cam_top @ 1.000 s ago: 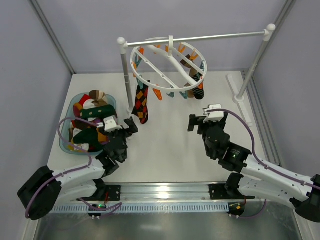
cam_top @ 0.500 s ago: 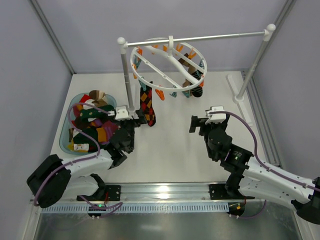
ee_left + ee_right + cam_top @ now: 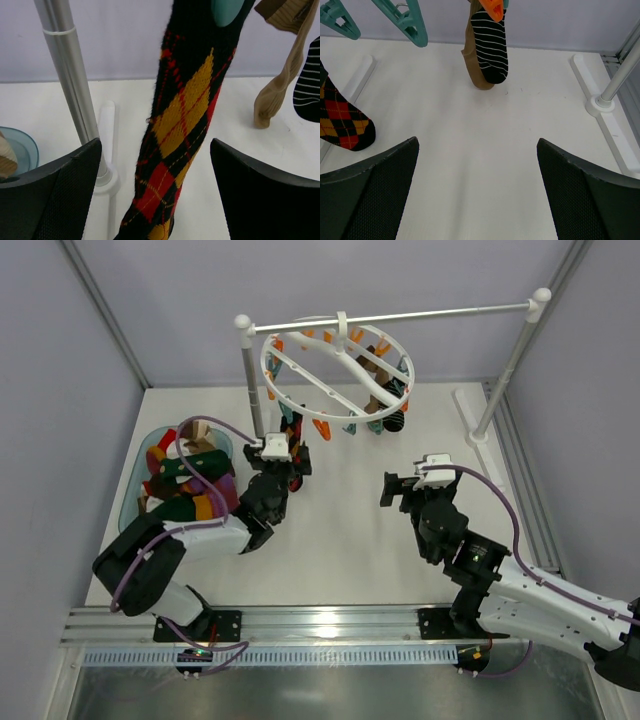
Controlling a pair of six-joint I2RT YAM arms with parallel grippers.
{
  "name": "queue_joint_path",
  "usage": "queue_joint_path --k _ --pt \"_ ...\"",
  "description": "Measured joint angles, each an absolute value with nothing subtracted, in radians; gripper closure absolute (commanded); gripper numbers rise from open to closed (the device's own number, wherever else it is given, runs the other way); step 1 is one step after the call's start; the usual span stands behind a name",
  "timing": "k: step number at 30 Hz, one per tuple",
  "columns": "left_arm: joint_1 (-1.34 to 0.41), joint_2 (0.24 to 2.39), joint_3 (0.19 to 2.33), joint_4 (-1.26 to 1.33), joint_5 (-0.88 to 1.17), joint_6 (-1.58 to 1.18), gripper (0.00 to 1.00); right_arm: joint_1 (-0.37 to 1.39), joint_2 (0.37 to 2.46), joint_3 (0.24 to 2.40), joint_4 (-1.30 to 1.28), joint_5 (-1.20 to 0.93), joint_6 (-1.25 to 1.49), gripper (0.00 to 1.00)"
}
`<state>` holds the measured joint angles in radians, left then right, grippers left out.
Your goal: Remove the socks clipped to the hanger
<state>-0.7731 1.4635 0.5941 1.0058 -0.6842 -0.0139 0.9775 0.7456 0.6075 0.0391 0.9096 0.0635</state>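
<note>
L gripper (image 3: 155,150) wide open, diamond sock (image 3: 187,110) btwn jaws – soft, light, floppy; I'd pinch mid-leg, tug down off teal clip (image 3: 227,10).

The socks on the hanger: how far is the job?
Done: a pile of socks lies in the blue tray. In hand: the open left gripper straddles the diamond sock, still clipped. Left: at least that one, the tan sock and the striped sock; the right gripper is open.
</note>
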Motion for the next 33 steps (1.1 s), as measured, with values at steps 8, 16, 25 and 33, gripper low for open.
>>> queue_joint_path --k 8,16,25,33 --pt "-0.747 1.599 0.64 1.04 -0.615 0.005 1.0 0.978 0.746 0.607 0.039 0.904 0.064 0.0" --pt "-0.871 1.6 0.542 1.206 -0.596 0.044 1.0 0.978 0.783 0.61 0.049 0.901 0.063 0.0" --pt "-1.075 1.625 0.533 1.285 -0.616 0.179 1.0 0.978 0.949 0.73 0.045 0.888 0.043 0.0" --pt "-1.172 1.745 0.614 1.294 -0.697 0.322 1.0 1.033 1.093 0.949 0.052 0.946 -0.027 0.01"
